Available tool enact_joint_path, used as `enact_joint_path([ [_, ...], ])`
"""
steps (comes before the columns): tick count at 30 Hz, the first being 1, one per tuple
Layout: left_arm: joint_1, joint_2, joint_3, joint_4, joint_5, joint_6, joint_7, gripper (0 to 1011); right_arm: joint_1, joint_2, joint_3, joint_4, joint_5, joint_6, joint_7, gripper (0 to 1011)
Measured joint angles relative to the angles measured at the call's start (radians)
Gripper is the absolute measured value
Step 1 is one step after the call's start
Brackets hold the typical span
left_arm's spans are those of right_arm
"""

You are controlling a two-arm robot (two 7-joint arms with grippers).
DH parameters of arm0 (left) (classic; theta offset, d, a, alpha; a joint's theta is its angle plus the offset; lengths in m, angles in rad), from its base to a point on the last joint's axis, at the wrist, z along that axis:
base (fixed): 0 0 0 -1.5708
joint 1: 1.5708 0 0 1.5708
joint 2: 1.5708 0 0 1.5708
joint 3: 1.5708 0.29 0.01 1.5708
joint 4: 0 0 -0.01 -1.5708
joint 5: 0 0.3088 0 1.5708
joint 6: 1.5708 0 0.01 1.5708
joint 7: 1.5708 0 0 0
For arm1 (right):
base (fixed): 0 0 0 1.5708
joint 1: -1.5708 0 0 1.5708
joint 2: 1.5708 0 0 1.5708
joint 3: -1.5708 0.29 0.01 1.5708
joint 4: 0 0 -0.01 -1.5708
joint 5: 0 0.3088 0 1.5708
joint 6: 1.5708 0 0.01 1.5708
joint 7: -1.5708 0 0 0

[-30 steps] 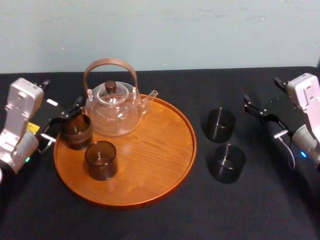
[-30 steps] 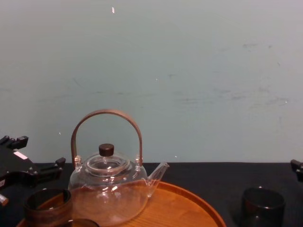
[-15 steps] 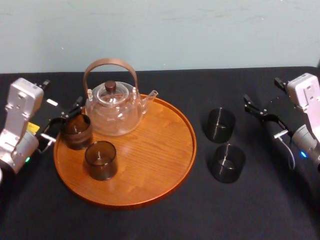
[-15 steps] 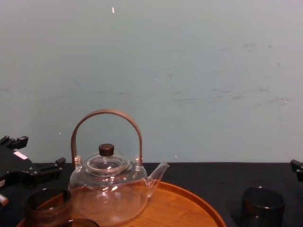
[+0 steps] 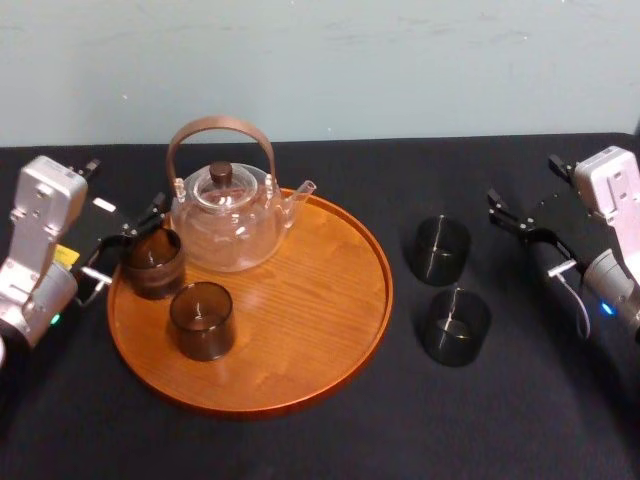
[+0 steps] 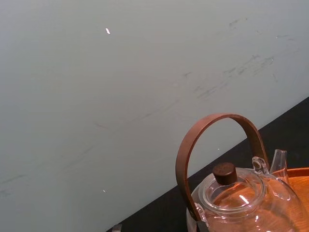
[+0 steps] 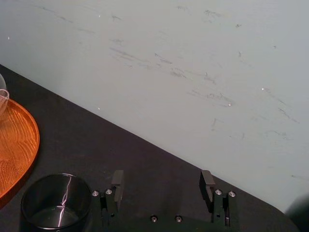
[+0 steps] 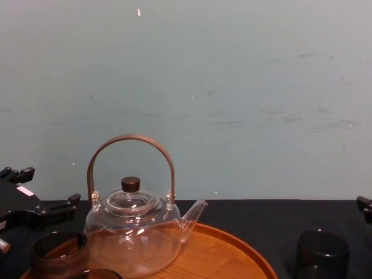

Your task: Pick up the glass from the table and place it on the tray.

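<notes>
Black table (image 5: pixel 450 420): tray (image 5: pixel 300 300), glass (image 5: pixel 440 250), second glass (image 5: pixel 455 326)

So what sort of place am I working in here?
Probably a lab test bench staged as a tea table: a black-covered table against a bare, scuffed pale wall, with a glass teapot on a wooden tray and smoky glasses on and beside it.

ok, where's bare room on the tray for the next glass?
Free: the tray's right half and front, bordered by the teapot, the front glass and the rim. Crowded: back left, where the teapot, the back glass and the open left gripper bunch. The right gripper hangs open beside the far table glass and near table glass.
</notes>
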Motion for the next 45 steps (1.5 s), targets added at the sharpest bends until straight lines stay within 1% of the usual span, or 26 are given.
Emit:
enact_joint_path([
  [10,0.0,0.0,0.0,0.0,0.0,0.0,0.0,1001,0.0,-0.001,0.002,0.0,0.0,0.0,0.002,1003],
  [14,0.0,0.0,0.0,0.0,0.0,0.0,0.0,1001,-0.006,-0.004,0.013,-0.007,0.001,0.002,0.02,1002],
  [19,0.0,0.0,0.0,0.0,0.0,0.0,0.0,1001,-0.017,-0.003,0.031,-0.029,0.02,0.02,0.046,1002],
  [23,0.0,0.0,0.0,0.0,0.0,0.0,0.0,1001,-0.032,0.001,0.049,-0.057,0.045,0.045,0.072,1003],
  [26,0.0,0.0,0.0,0.0,0.0,0.0,0.0,1001,-0.05,0.008,0.069,-0.094,0.076,0.074,0.099,1002],
  [32,0.0,0.0,0.0,0.0,0.0,0.0,0.0,1001,-0.084,0.025,0.099,-0.153,0.117,0.116,0.134,1002],
  [39,0.0,0.0,0.0,0.0,0.0,0.0,0.0,1001,-0.143,0.055,0.144,-0.234,0.174,0.173,0.186,1002],
  [45,0.0,0.0,0.0,0.0,0.0,0.0,0.0,1001,-0.194,0.085,0.173,-0.288,0.199,0.202,0.228,1003],
])
